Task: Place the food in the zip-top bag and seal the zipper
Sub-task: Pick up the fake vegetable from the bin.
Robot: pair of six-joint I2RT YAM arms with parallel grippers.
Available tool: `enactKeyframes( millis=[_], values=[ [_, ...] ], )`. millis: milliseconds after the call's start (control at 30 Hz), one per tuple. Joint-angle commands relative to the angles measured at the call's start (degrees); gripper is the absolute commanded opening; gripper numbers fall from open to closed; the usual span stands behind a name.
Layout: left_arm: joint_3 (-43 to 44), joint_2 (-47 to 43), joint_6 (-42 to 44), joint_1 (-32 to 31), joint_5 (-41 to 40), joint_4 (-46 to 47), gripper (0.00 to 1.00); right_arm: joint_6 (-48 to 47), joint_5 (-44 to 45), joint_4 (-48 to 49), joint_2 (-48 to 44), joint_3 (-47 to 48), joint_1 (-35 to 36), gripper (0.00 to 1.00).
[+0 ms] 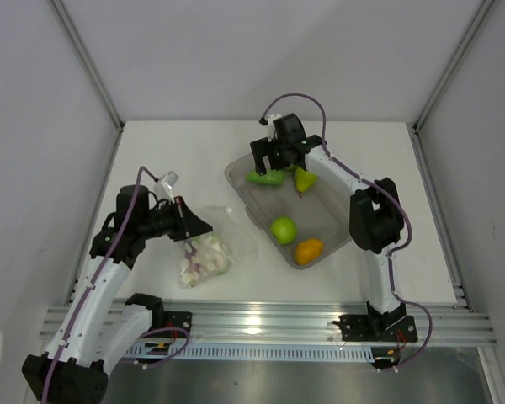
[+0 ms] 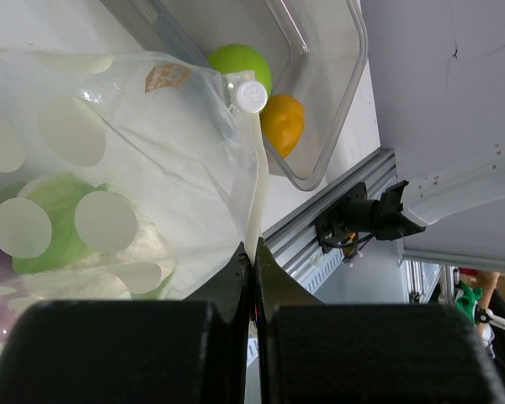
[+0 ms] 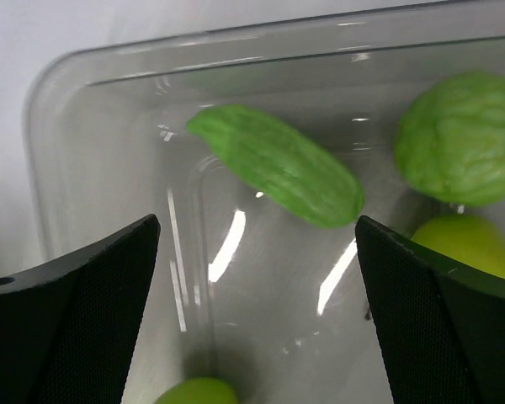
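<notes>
From above, the grey bin (image 1: 259, 202) holds the cucumber (image 1: 265, 178), pear (image 1: 305, 179), apple (image 1: 284, 230) and citrus (image 1: 309, 251). The zip-top bag (image 1: 204, 252) lies just left of the bin, with pale and green pieces already inside. The left gripper (image 1: 185, 220) is at the bag's upper edge. The right gripper (image 1: 278, 156) hangs over the bin's far end.

The left wrist view shows that claw pressed together on the bag's edge, pinching the zipper (image 2: 255, 185). The strip runs up toward the bin, where the apple and citrus show through the wall.

In the right wrist view the fingers stand wide apart above the bin, over the cucumber, which lies slantwise near the far corner.

Two risks seem likely. The cucumber may skid on the slick bin floor if the fingers close across its slant, or a finger may catch the bin wall. The thin strip may also slip from the left pinch, letting the mouth sag shut.
</notes>
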Motion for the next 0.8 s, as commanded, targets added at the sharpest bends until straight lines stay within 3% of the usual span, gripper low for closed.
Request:
enactKeyframes(
  millis=[0,167,433,767],
  values=[
    [-1.3,0.1,-0.7,-0.2,2.7,3.1,0.01,-9.8,1.9,0.4,3.3,5.2,-0.3,0.99],
    [-2.7,0.5,-0.1,-0.2,3.3,4.1,0.01,-17.1,5.4,-2.5,9.9,9.6,-0.3,0.99],
    [-3.3,2.3,0.1,-0.2,4.6,6.6,0.01,-25.0,3.8,-6.2,15.2,14.6,-0.6,0.99],
    [-3.7,3.8,0.5,-0.2,5.0,7.4,0.01,-25.5,-1.5,-8.4,16.5,14.8,0.6,0.97]
  ],
)
